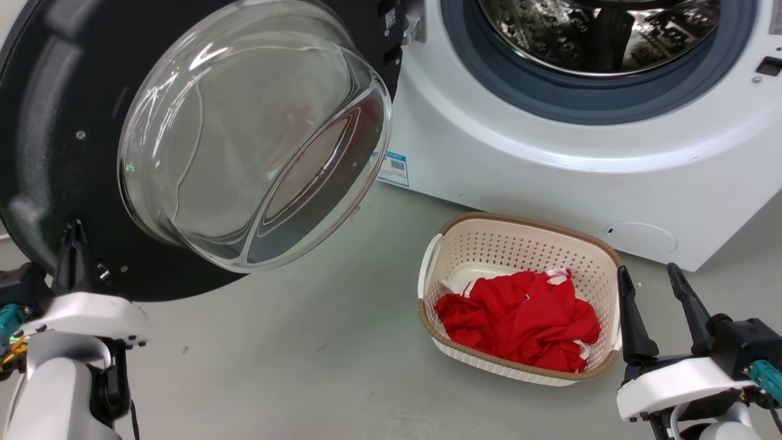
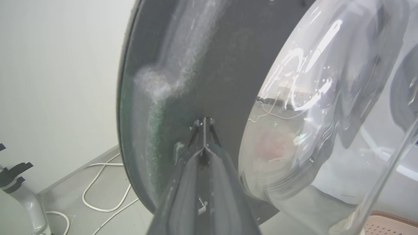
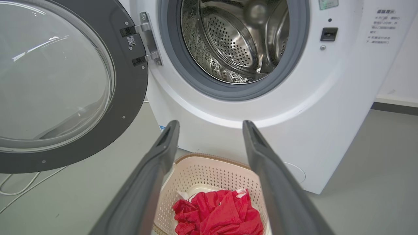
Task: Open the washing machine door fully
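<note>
1. My left gripper (image 1: 74, 231) (image 2: 204, 147) has its two fingers pressed together with nothing between them. Their tips rest against the black inner face of the washing machine door (image 1: 49, 122) (image 2: 212, 65), low on the ring and just beside the glass bowl (image 1: 244, 134) (image 2: 326, 114).
2. My right gripper (image 1: 646, 269) (image 3: 210, 123) is spread wide and holds nothing. It hovers to the right of the basket (image 1: 519, 220) (image 3: 209, 157), clear of the rim.
3. The washing machine door (image 3: 130, 81) stands swung out on its hinge (image 3: 148, 39) at the left of the opening, inner side toward me. In the head view the glass bowl bulges out toward the camera.
4. The basket is cream, perforated, with a brown rim. It sits on the grey floor (image 1: 305, 366) just in front of the washing machine (image 1: 519, 159) (image 3: 326, 114). It holds a crumpled red cloth (image 1: 519, 318) (image 3: 218, 212) with a few white patches, heaped toward the near side.
5. The drum (image 1: 599, 30) (image 3: 235, 42) is uncovered behind the grey rubber ring (image 1: 586, 104) (image 3: 169, 65) — the right wrist view shows its perforated steel wall.
6. A white cable (image 2: 98, 195) (image 3: 19, 192) lies on the floor past the door — I cannot tell where it runs.
</note>
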Controlling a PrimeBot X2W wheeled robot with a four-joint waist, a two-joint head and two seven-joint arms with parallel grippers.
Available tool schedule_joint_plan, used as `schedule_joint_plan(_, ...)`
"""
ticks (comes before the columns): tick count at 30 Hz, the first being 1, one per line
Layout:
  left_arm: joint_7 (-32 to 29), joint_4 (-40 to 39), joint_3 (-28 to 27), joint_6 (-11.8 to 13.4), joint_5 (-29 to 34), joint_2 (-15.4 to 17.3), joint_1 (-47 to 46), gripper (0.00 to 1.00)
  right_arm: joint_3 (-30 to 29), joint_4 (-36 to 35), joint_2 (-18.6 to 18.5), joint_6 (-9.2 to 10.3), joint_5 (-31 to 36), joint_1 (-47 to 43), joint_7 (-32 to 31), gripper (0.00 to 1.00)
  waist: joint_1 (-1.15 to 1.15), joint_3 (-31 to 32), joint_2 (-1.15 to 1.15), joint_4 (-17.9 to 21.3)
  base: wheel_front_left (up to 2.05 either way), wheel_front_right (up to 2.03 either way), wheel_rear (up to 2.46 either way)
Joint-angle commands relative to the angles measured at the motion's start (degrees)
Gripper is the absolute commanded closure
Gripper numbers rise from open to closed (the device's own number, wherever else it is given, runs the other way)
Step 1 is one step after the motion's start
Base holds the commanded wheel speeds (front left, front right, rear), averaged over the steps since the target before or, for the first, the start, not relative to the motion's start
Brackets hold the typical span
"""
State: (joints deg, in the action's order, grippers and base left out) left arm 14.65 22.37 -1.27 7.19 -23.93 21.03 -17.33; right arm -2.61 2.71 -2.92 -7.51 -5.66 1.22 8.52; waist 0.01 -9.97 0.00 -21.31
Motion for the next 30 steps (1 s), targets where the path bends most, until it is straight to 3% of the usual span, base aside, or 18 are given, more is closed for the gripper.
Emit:
schedule_joint_plan(1, 0.3, 0.1, 0.0, 0.1, 0.5, 0.1, 0.7, 1.00, 0.1, 0.2, 0.1, 0.04, -0.7, 0.5, 0.4, 0.00, -0.01, 0.6, 0.00, 0.5, 0.00, 0.00, 0.00)
schedule_joint_plan(8, 0.6, -10.7, 0.7, 3.4, 5.1, -2.8, 10.8, 1.00, 0.5, 1.8, 0.1, 0.04, -1.8, -0.8, 1.5, 0.00, -0.01, 4.0, 0.00, 3.6, 0.00, 0.00, 0.00)
schedule_joint_plan(13, 0.5, -17.7, 2.6, 4.2, 7.3, -4.8, 16.7, 1.00, 0.7, 2.0, 0.1, 0.04, -1.6, -1.3, 1.9, 0.00, -0.01, 5.3, 0.00, 6.1, 0.00, 0.00, 0.00)
schedule_joint_plan(14, 0.5, -18.6, 3.2, 4.1, 7.5, -5.2, 17.4, 0.94, 0.8, 2.0, 0.1, 0.04, -1.4, -1.3, 2.0, 0.00, -0.01, 5.4, 0.00, 6.7, 0.00, 0.00, 0.00)
schedule_joint_plan(15, 0.5, -19.3, 3.7, 4.1, 7.8, -5.4, 18.1, 0.71, 0.9, 2.0, 0.1, 0.04, -1.3, -1.3, 2.0, 0.00, -0.01, 5.6, 0.00, 7.3, 0.00, 0.00, 0.00)
schedule_joint_plan(17, 0.5, -20.3, 4.9, 3.8, 8.1, -6.2, 18.6, 0.44, 0.9, 1.5, 0.1, 0.04, -0.7, -1.3, 2.2, 0.00, -0.01, 5.7, 0.00, 8.5, 0.00, 0.00, 0.00)
schedule_joint_plan(18, 0.5, -20.6, 5.6, 3.6, 8.3, -6.5, 18.6, 0.01, 0.8, 1.3, 0.1, 0.04, -0.6, -1.2, 2.2, 0.00, -0.01, 5.7, 0.00, 9.2, 0.00, 0.00, 0.00)
schedule_joint_plan(30, 0.5, -18.9, 9.6, 1.5, 10.1, -7.8, 12.3, 0.00, 0.4, -1.4, 0.1, 0.04, 0.9, 0.2, 2.7, 0.00, -0.01, 5.5, 0.00, 17.8, 0.00, 0.00, 0.00)
